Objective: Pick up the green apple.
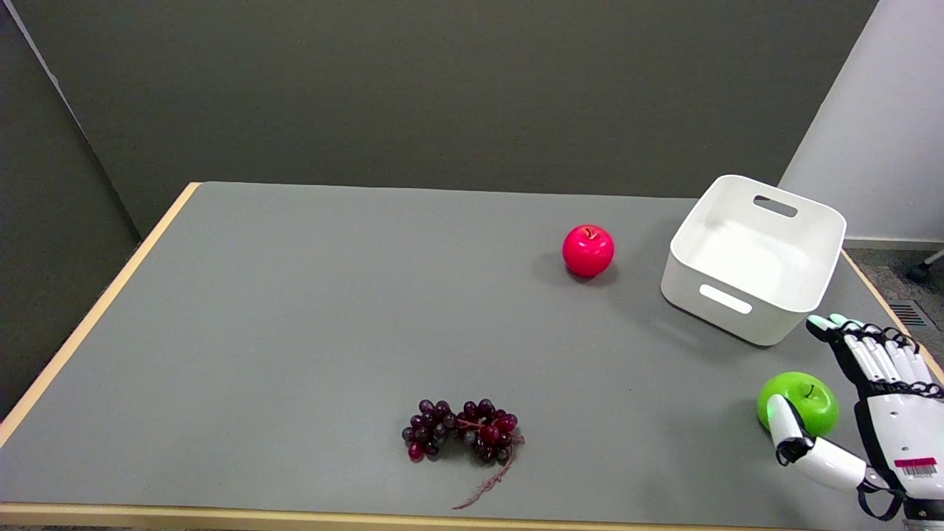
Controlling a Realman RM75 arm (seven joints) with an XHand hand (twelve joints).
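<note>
Reaching in from the lower right, my right hand point(877, 413) is beside the green apple point(800, 402) with fingers apart, holding nothing; the thumb overlaps its near side. The apple rests on the grey table point(332, 310), near the white bin point(752, 258).

High near-side view across table point(295, 310)

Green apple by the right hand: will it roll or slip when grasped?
The glossy round green apple probably rolls if nudged sideways, as nothing on the flat grey table blocks it. Its shiny skin suggests slippery. The open right hand brackets it, which should help.
</note>
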